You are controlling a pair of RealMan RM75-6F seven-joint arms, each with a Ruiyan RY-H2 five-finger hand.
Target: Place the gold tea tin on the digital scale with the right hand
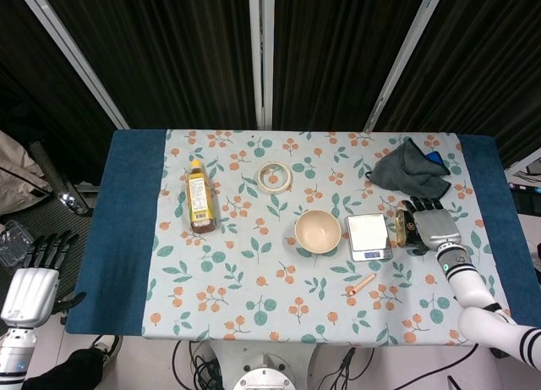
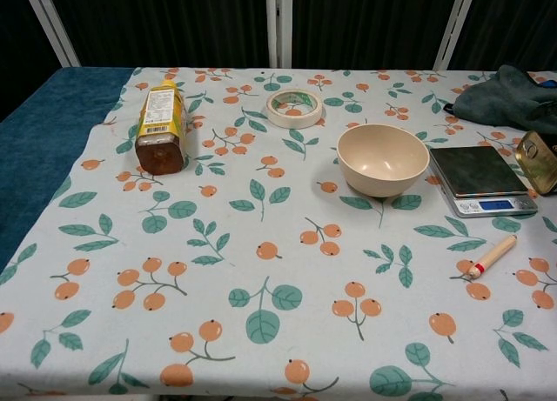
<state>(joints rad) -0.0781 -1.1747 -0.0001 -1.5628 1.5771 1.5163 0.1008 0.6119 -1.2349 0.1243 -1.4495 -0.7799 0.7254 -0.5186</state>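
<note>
We find the gold tea tin (image 1: 407, 227) lying on the surface near its right edge, just beside the right side of the digital scale (image 1: 368, 236) and not on it. In the chest view only the tin's left part shows at the frame's right border. The scale's platform carries nothing.

The right hand (image 1: 434, 227) is over the right part of the tin, fingers (image 1: 420, 205) reaching past its far side and the back of the hand uppermost. We cannot tell whether the fingers have closed on the tin or merely rest against it. The chest view does not show this hand.

The left hand (image 1: 32, 279) hangs off the surface beyond its left edge, near the front left corner, fingers straight and apart, holding nothing.

We also record:
- a beige bowl (image 1: 318, 231) just left of the scale, upright;
- a small wooden stick (image 1: 362, 283) in front of the scale, toward the front edge;
- a roll of tape (image 1: 274, 176) lying flat, toward the back edge;
- a bottle (image 1: 199, 201) on its side toward the left;
- a dark cloth (image 1: 412, 170) bunched near the back right corner.
</note>
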